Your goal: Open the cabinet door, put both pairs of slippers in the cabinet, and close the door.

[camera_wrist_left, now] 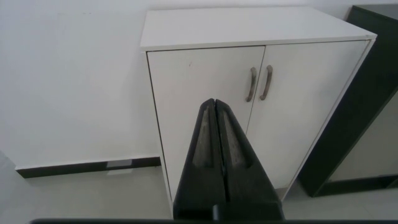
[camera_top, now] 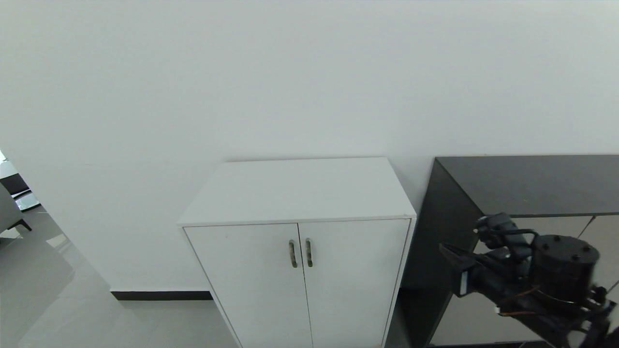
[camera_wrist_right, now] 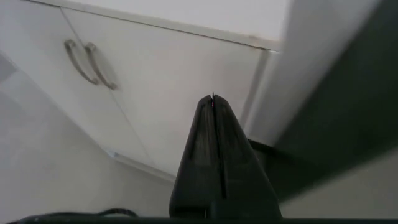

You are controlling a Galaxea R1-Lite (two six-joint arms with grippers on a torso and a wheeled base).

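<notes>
Both arms' jaws closed — one white cabinet (camera_top: 300, 193), two doors (camera_top: 251, 280).

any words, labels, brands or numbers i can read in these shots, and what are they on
None can be read.
The white cabinet, its door handles, the wall and the dark cabinet bear no print.
A small white patch on the right gripper is too small to tell.

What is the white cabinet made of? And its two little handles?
The cabinet is probably laminated or painted wood board: flat, smooth, matte white panels with crisp edges. The handles look like brushed metal, being thin curved bars with a dull grey-bronze sheen, though coated plastic is possible.
</notes>
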